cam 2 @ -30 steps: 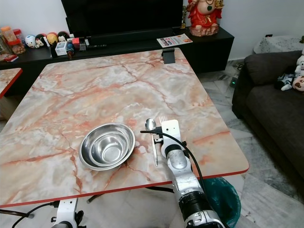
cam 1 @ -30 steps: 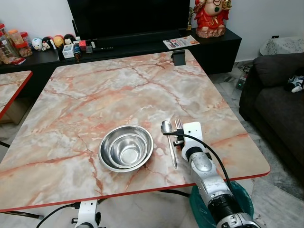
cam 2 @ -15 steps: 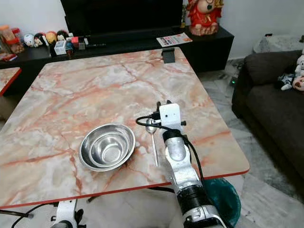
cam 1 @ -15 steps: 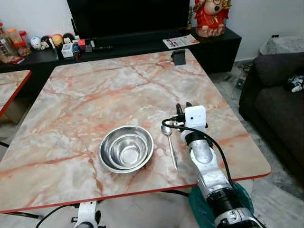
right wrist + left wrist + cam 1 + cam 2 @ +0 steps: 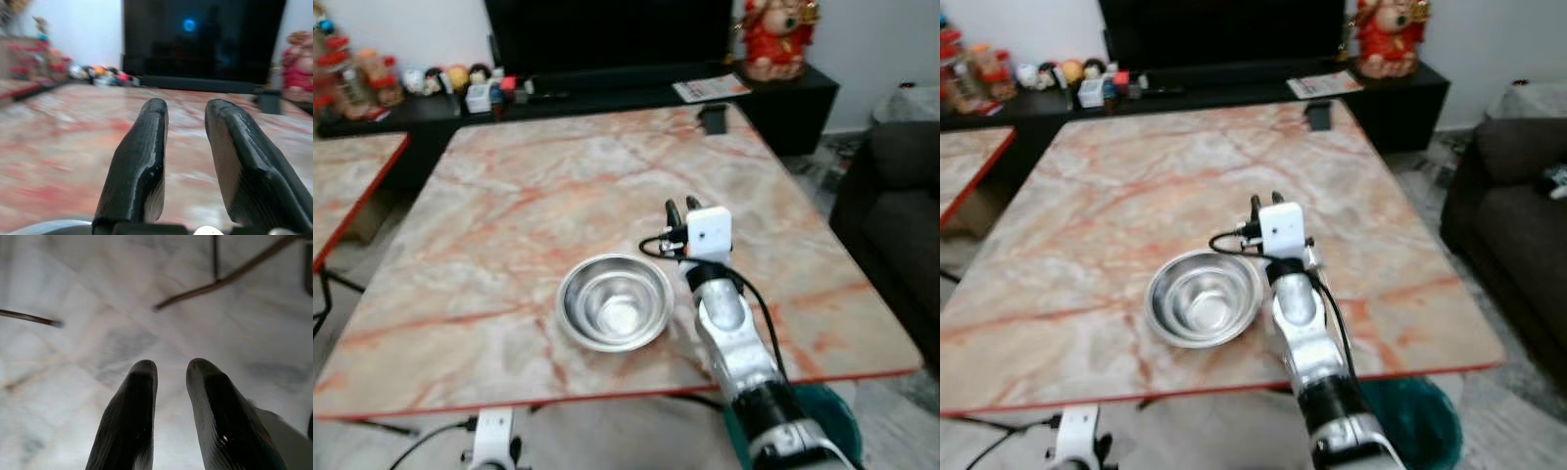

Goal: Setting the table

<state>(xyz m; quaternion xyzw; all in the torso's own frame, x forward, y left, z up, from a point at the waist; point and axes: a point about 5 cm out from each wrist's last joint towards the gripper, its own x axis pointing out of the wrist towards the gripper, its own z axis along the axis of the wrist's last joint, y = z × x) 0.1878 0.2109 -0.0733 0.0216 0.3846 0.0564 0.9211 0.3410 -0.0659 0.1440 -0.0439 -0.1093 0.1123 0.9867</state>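
A steel bowl [image 5: 614, 313], seemingly two nested, sits on the marble table [image 5: 558, 196] near its front edge. My right gripper [image 5: 682, 207] hangs above the table just right of the bowl's far rim, its fingers pointing away towards the television. It is open, and the right wrist view shows nothing between its black fingers [image 5: 139, 161]; the bowl's rim [image 5: 44, 227] lies below them. My right arm [image 5: 729, 333] covers the table surface to the right of the bowl. My left gripper [image 5: 171, 369] hangs idle over the tiled floor, fingers slightly apart.
A black stand [image 5: 713, 117] sits at the table's far right edge. Behind it is a dark cabinet [image 5: 607, 83] with a television, figurines and a red statue [image 5: 778, 39]. A sofa [image 5: 901, 196] is to the right, a second table [image 5: 352, 176] to the left, a green bin [image 5: 832, 421] under my right arm.
The camera has swung, shifting and blurring the whole scene. My right gripper lifted off the table beside the spoon and fork and moved forward; my arm now covers them.
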